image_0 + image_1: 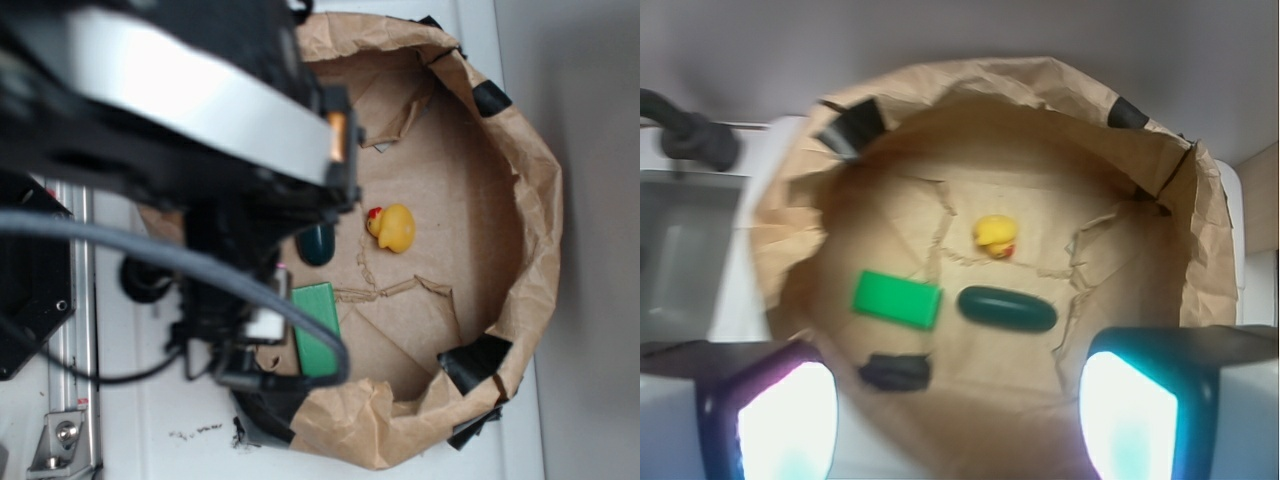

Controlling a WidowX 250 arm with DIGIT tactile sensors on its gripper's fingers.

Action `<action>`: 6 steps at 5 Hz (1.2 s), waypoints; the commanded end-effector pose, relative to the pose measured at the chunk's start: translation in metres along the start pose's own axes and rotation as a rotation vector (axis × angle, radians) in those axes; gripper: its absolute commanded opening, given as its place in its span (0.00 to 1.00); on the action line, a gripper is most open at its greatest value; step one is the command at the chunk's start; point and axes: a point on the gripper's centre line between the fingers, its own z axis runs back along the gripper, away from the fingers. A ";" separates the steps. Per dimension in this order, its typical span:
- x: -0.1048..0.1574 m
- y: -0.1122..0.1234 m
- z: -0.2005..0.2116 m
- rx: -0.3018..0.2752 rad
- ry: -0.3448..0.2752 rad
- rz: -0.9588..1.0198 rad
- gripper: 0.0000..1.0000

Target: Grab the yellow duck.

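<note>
The yellow duck (393,227) (995,235), small and rounded with a red-orange beak, rests on the brown paper floor inside a ring of crumpled paper. In the wrist view my gripper (958,420) is open, its two bright pads far apart at the bottom of the frame, with nothing between them. The duck lies well ahead of the fingertips, beyond the dark green capsule (1006,309). In the exterior view the arm (180,110) covers the upper left and hides the fingers.
A dark green capsule (316,243) lies just left of the duck, and a flat green block (316,329) (896,300) sits nearby. A black tape patch (895,372) marks the floor. The paper wall (530,200) (1210,230) rings everything, with black tape pieces (475,360) on it.
</note>
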 end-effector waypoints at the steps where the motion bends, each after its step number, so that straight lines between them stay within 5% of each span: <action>1: 0.011 0.018 -0.050 0.015 0.020 0.024 1.00; 2: 0.018 0.026 -0.078 0.007 0.039 0.017 1.00; 4: 0.023 0.001 -0.128 -0.058 0.040 -0.115 1.00; 6: 0.040 -0.017 -0.141 -0.030 0.033 -0.150 1.00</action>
